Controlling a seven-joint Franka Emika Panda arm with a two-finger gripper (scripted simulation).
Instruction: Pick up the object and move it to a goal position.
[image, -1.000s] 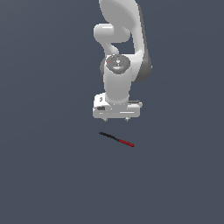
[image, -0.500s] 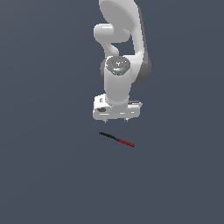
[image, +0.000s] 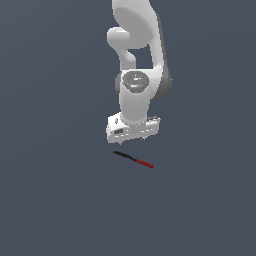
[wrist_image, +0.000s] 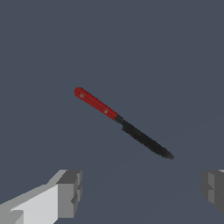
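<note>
The object is a thin short knife (image: 133, 159), one half black and one half red, lying flat on the dark grey floor. In the exterior view its black end points to the left and its red end to the right. My white gripper (image: 133, 138) hangs just above and behind it, not touching. In the wrist view the knife (wrist_image: 122, 122) lies slanted ahead of the gripper (wrist_image: 140, 192). The two grey fingertips (wrist_image: 70, 192) stand wide apart with nothing between them. The gripper is open and empty.
The white arm (image: 137, 60) rises straight up behind the gripper. The plain dark grey floor (image: 55, 200) lies all around.
The gripper has come down slightly toward the knife. The knife has not moved.
</note>
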